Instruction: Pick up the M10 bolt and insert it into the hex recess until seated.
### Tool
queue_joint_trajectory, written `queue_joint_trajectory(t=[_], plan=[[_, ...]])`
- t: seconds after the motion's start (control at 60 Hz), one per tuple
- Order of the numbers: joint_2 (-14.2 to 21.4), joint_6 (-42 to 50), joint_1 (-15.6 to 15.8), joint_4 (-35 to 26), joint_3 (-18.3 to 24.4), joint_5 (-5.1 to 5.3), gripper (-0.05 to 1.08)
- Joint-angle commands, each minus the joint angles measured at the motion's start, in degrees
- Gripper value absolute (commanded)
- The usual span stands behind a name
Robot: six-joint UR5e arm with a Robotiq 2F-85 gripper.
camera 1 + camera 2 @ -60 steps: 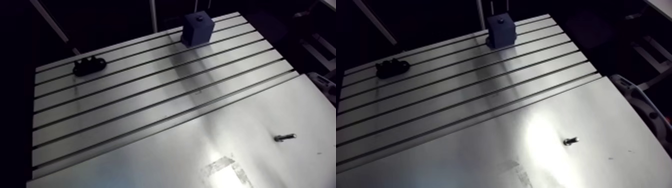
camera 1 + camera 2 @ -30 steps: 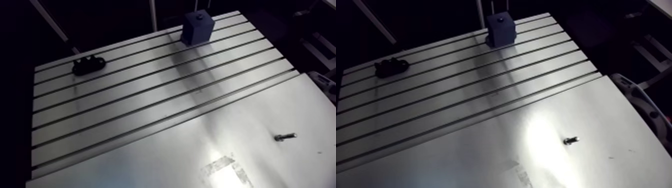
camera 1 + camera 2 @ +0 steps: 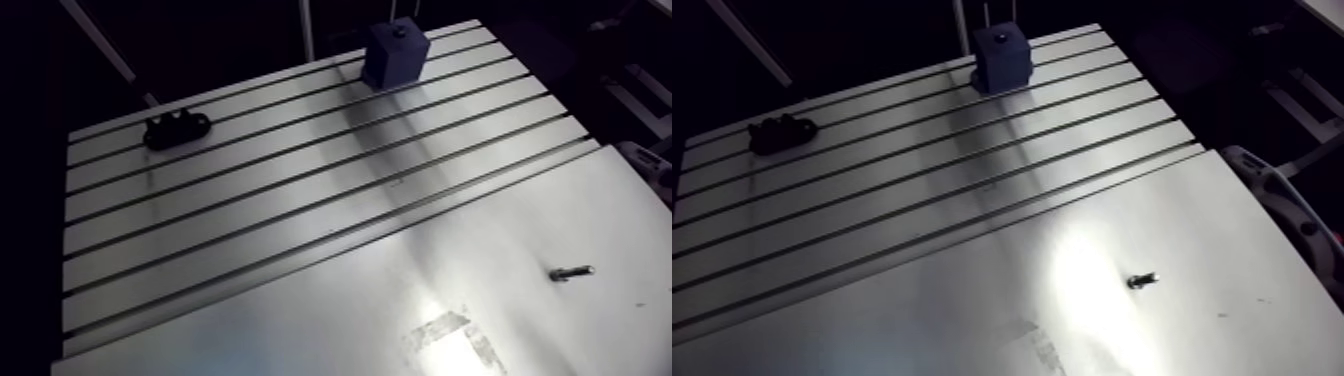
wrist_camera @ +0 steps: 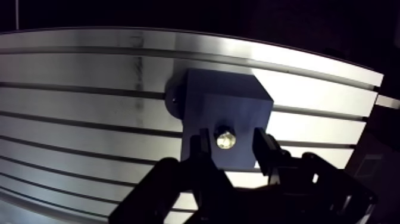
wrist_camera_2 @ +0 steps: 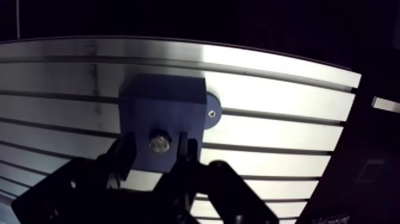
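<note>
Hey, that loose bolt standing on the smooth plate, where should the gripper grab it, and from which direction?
Probably best to take the bolt by its shank, coming straight down from above and closing across its length. It stands upright on its head on the smooth plate, so its shank is free all the way round.

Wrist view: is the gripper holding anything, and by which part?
Nothing is held. The gripper is open; its fingers stand apart from the bolt in the blue block.
</note>
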State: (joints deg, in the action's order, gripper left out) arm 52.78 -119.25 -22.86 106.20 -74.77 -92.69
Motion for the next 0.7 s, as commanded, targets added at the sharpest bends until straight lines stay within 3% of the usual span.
queue_joint_trajectory(t=[0.017,0.7], plan=[[0.0,0.2,0.0,0.0,-0.1,0.01,0.51],[0.0,0.4,-0.1,0.1,-0.9,0.02,0.53]])
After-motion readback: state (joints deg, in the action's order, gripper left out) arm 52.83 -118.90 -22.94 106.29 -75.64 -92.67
